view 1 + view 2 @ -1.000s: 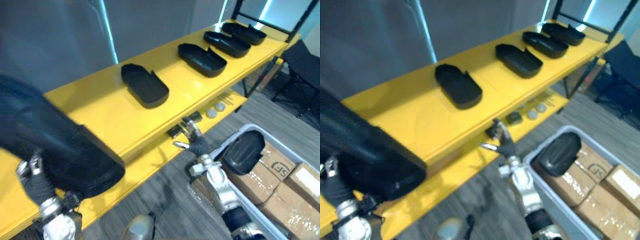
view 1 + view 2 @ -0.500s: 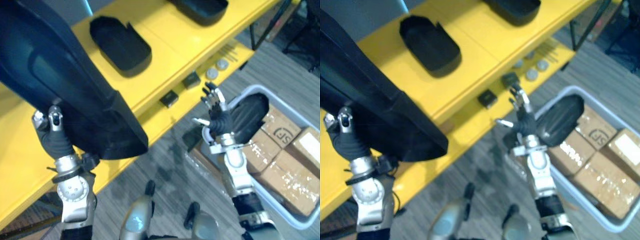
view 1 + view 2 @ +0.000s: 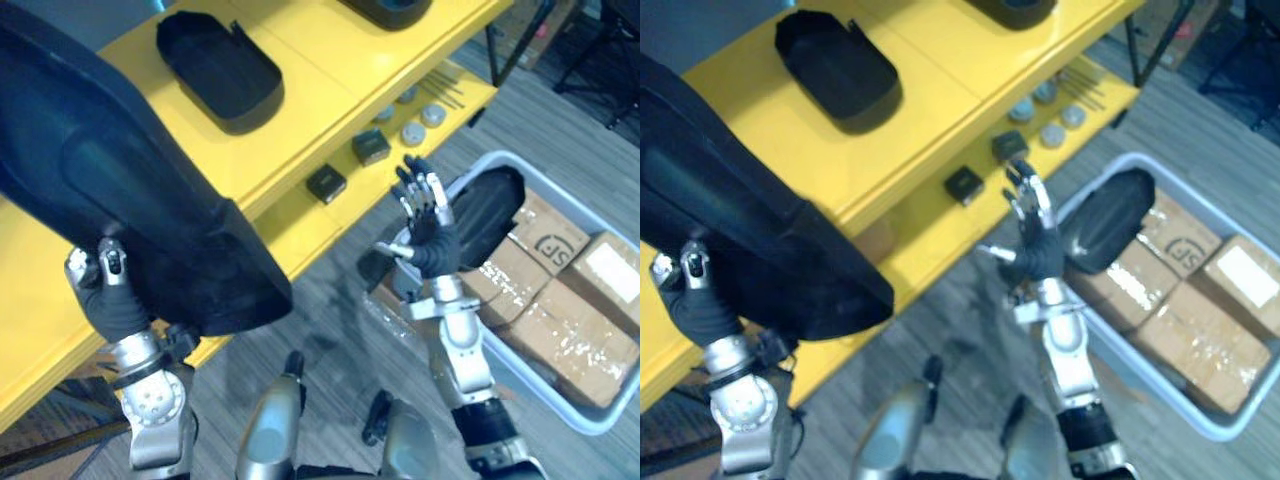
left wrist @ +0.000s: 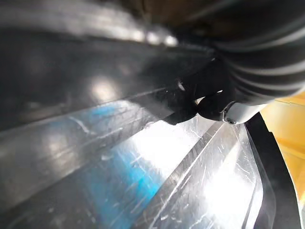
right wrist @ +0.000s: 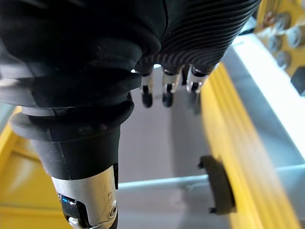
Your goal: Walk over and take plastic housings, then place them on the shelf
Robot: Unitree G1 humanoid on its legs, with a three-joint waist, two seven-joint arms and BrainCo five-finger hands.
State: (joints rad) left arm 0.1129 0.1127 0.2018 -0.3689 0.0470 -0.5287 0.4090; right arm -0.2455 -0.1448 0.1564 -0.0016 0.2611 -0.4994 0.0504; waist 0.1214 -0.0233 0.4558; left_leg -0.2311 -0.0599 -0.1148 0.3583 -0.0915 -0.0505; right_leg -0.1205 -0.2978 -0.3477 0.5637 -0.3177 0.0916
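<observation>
Yellow shelf (image 3: 320, 45) upper left; my left hand (image 3: 110, 295) grips a black housing (image 3: 130, 190), right hand (image 3: 425, 228) spread open; carrying step, next I'd lower it onto bare shelf

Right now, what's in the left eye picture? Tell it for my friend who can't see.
The robot's left hand holds up a big black plastic housing by a yellow shelf where another housing lies. Its right hand is raised with fingers spread, beside a grey bin of cardboard boxes.
</observation>
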